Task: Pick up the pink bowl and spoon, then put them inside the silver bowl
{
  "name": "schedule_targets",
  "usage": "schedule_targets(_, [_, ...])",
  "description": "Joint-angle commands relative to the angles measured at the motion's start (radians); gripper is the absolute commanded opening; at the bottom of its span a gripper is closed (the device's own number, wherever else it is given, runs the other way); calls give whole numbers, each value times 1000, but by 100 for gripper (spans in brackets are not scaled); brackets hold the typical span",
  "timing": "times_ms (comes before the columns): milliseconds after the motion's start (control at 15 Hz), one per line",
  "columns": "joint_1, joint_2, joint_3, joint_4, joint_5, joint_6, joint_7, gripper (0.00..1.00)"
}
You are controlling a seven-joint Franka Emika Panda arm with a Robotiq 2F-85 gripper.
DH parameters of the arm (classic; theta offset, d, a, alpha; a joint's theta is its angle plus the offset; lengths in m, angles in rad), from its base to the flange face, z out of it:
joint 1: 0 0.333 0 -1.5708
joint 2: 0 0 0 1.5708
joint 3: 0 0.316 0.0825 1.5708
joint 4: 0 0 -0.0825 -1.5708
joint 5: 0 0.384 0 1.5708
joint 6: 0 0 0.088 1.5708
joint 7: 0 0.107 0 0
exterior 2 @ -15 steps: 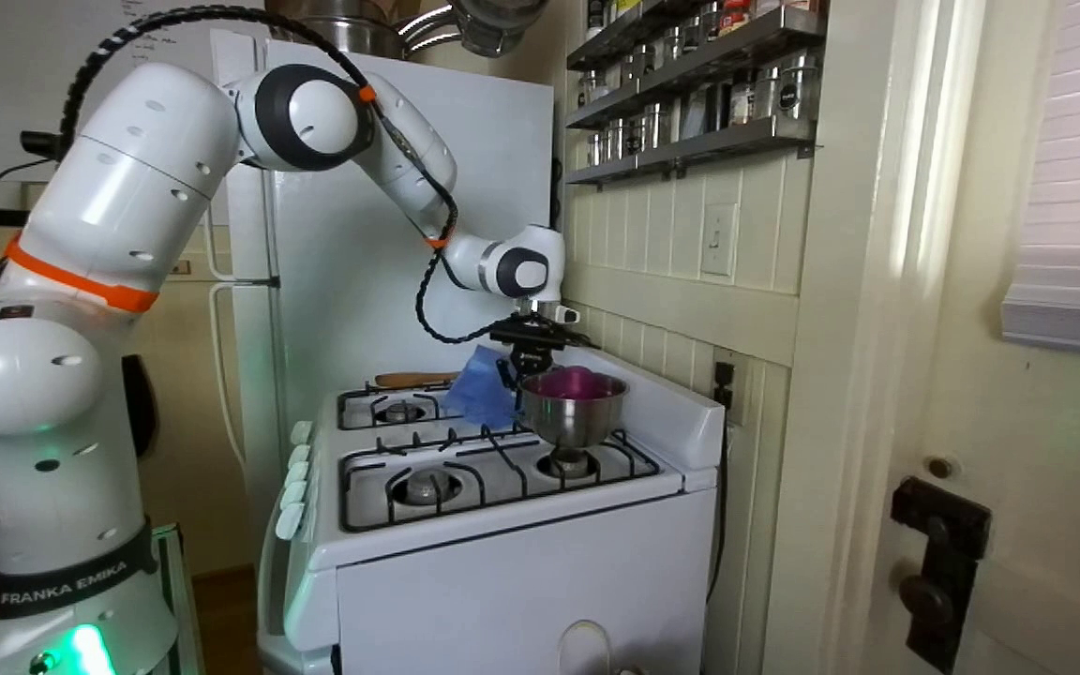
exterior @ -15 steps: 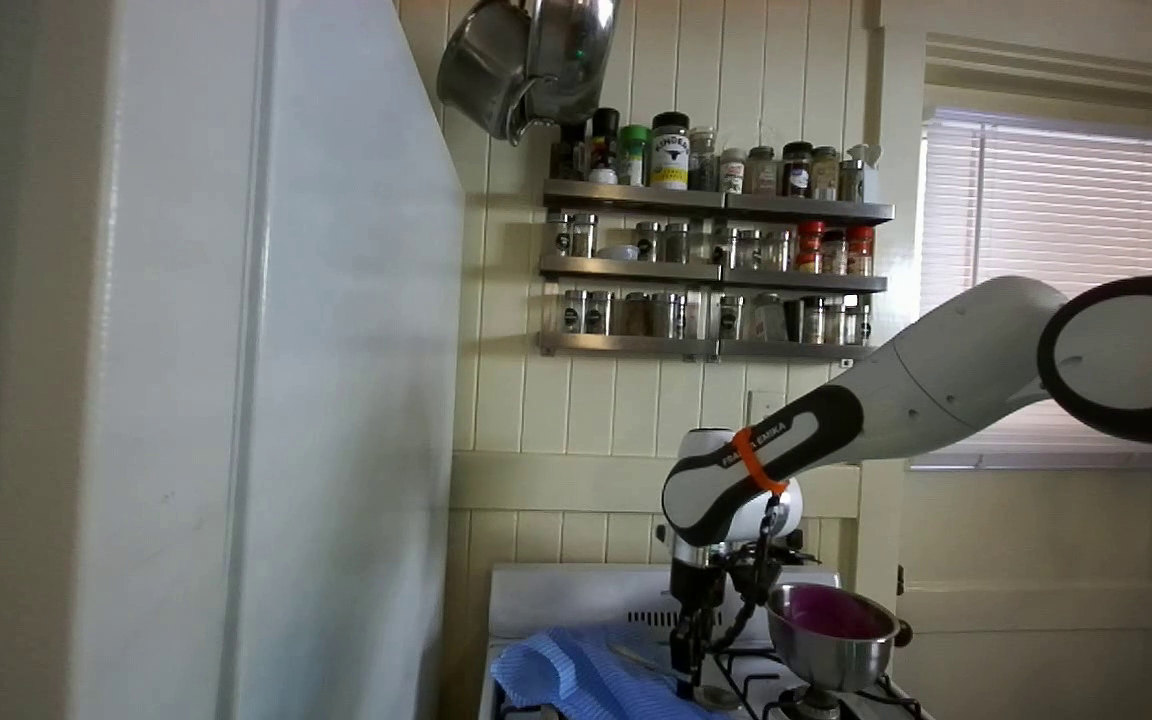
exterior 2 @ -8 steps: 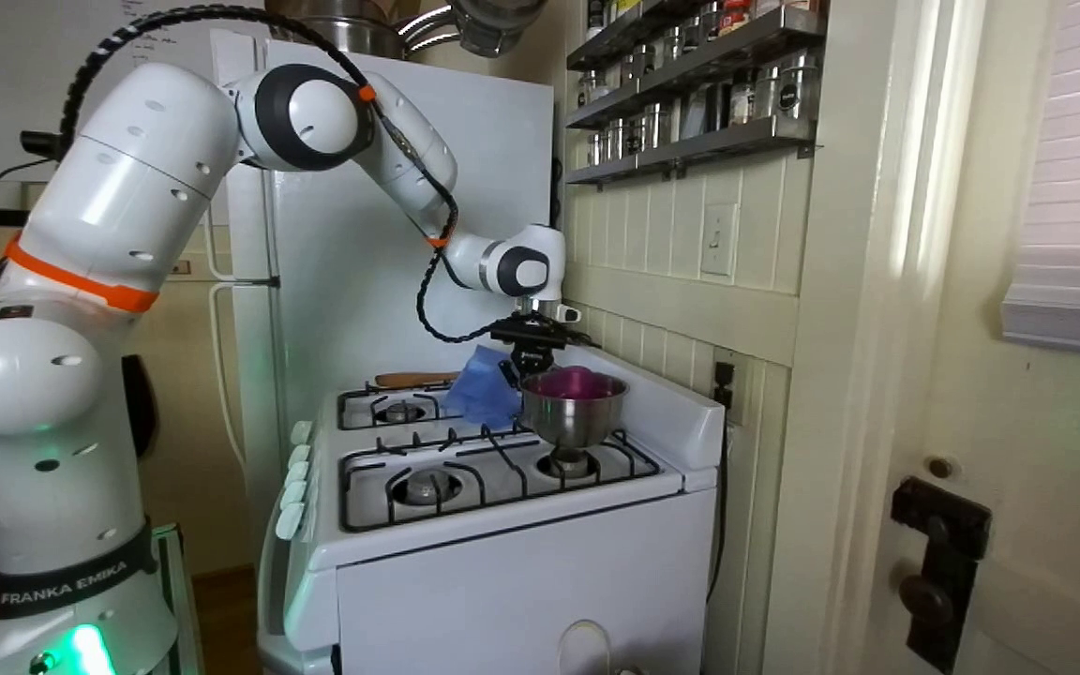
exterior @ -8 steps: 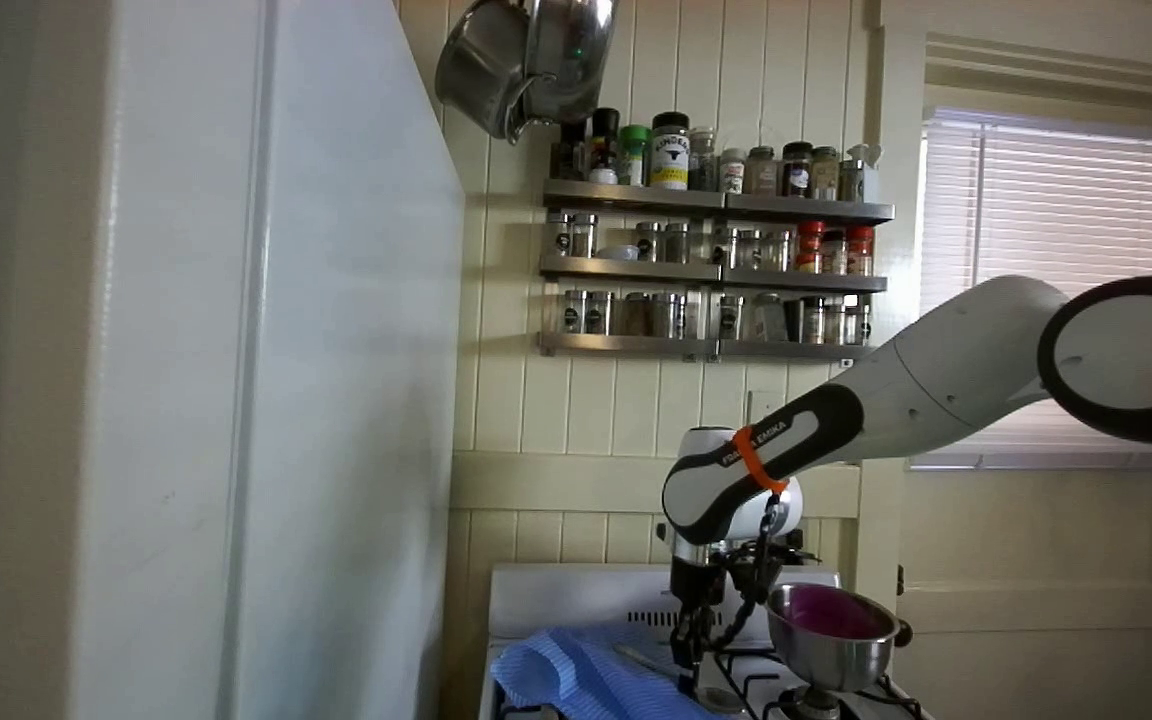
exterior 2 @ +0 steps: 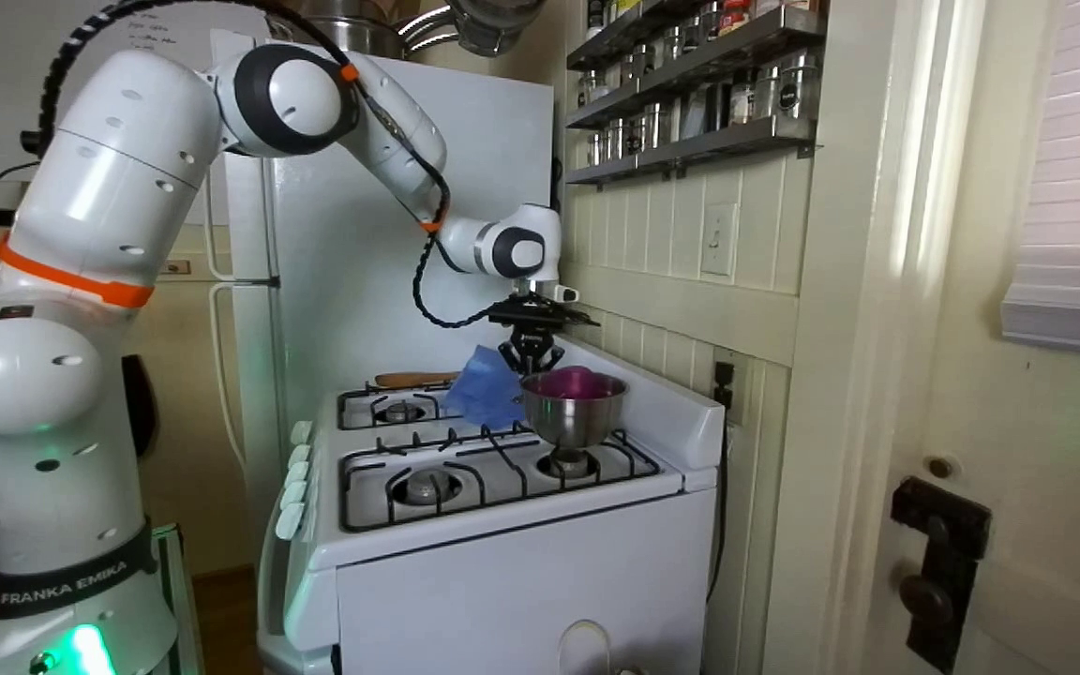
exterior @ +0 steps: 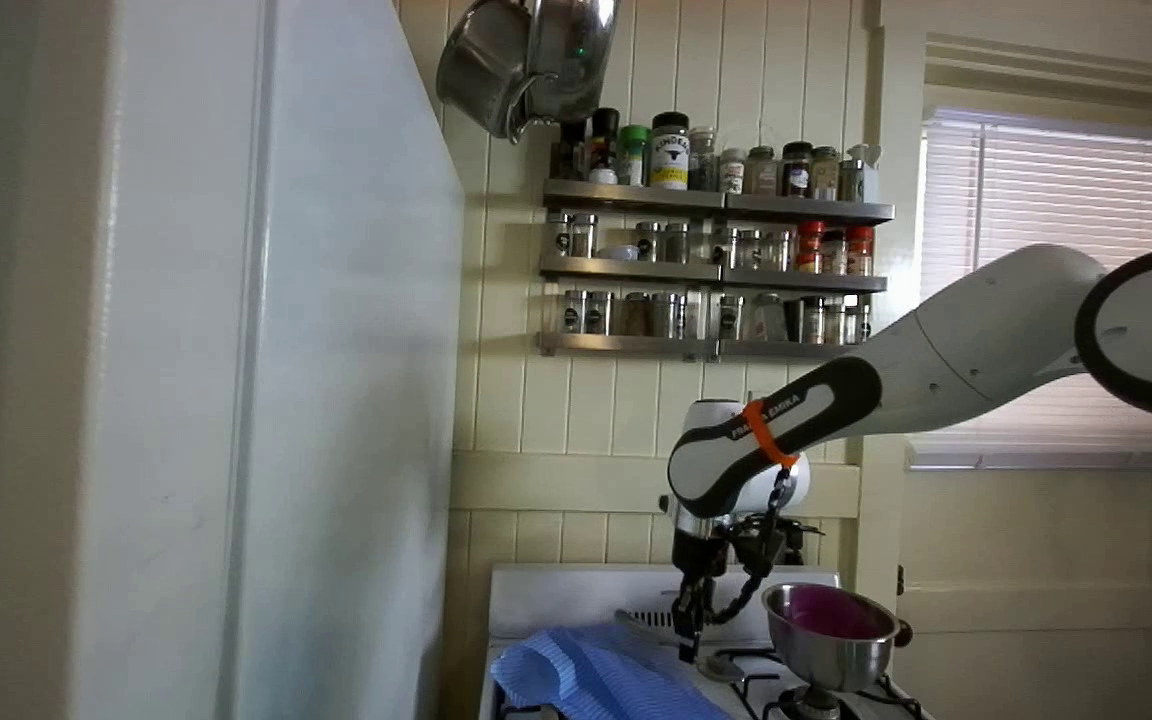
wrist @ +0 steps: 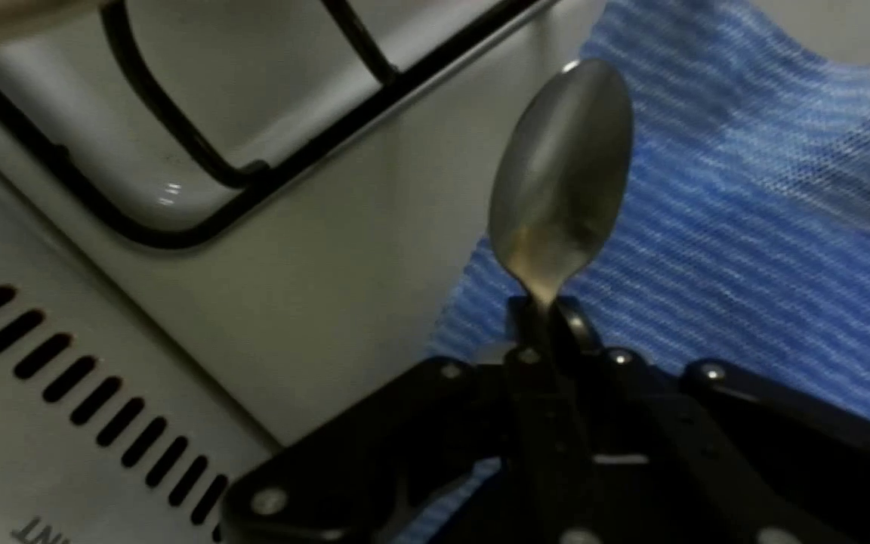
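The silver bowl (exterior: 836, 660) stands on the back burner of the stove and also shows in an exterior view (exterior 2: 573, 422). The pink bowl (exterior: 829, 612) sits inside it, also seen in an exterior view (exterior 2: 577, 382). My gripper (wrist: 546, 308) is shut on the metal spoon (wrist: 562, 174), at the neck just below the spoon's head; the handle is hidden by the fingers. In an exterior view the gripper (exterior: 688, 650) hangs left of the silver bowl, above the stove and beside the blue cloth. In an exterior view its fingertips are hidden behind the silver bowl.
A crumpled blue cloth (exterior: 586, 675) lies on the stove (exterior 2: 521, 562) under the spoon. Black grates (exterior 2: 427, 459) surround the burners. A wooden item (exterior 2: 409, 380) lies at the far side. The stove's back panel (exterior: 576, 595), the wall and spice shelves (exterior: 716, 270) stand behind.
My gripper and arm have risen from the stove top, and the spoon has come up with the gripper off the blue cloth. The bowls and the cloth stay in place.
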Motion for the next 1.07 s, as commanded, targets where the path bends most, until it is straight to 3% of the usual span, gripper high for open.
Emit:
schedule_targets(0, [10,-78,-7,-65,-9,-2,22,2])
schedule_targets(133, [13,-98,-7,-77,-6,-22,30,2])
schedule_targets(467, [52,-208,-41,-204,-56,83,262,2])
schedule_targets(733, [36,-343,-23,-385,-67,317,108,2])
schedule_targets(1000, [30,-490,-65,-592,-135,533,111,2])
